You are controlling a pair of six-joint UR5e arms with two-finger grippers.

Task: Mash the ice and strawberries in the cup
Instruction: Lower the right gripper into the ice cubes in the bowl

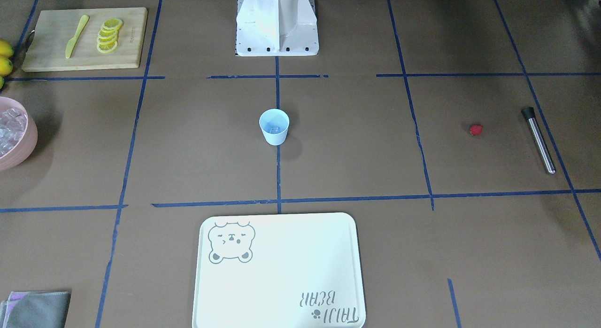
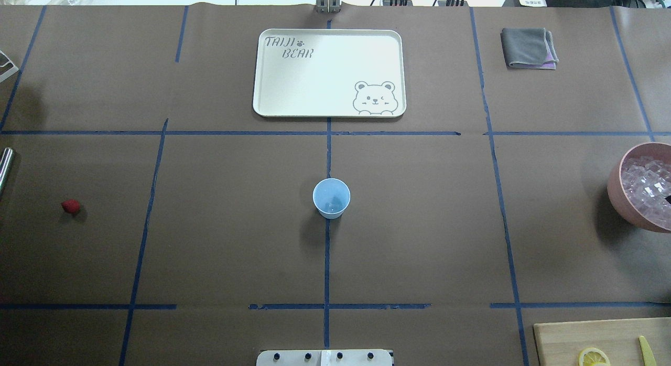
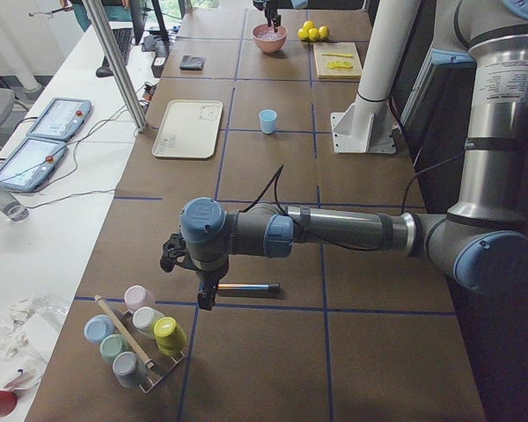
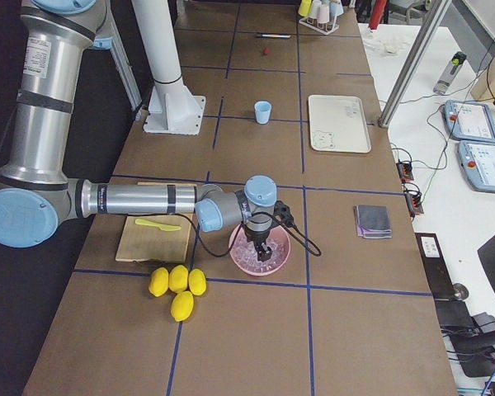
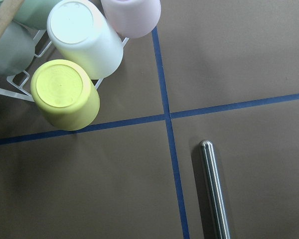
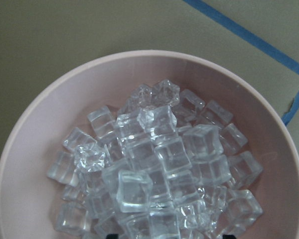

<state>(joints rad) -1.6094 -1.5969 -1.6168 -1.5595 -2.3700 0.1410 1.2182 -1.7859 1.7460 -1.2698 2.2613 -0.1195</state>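
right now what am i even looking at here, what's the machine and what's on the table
Two robot arms share a taped brown table. Four pictures come from fixed cameras: opposite, above, each end. Two come from wrist cameras. The left gripper hangs by a metal rod; open or shut, I cannot tell. The right gripper hangs open over a pink bowl of ice. Nothing seems held. Mid-table stands a blue cup; a strawberry, a tray and a board with lemon slices lie around.
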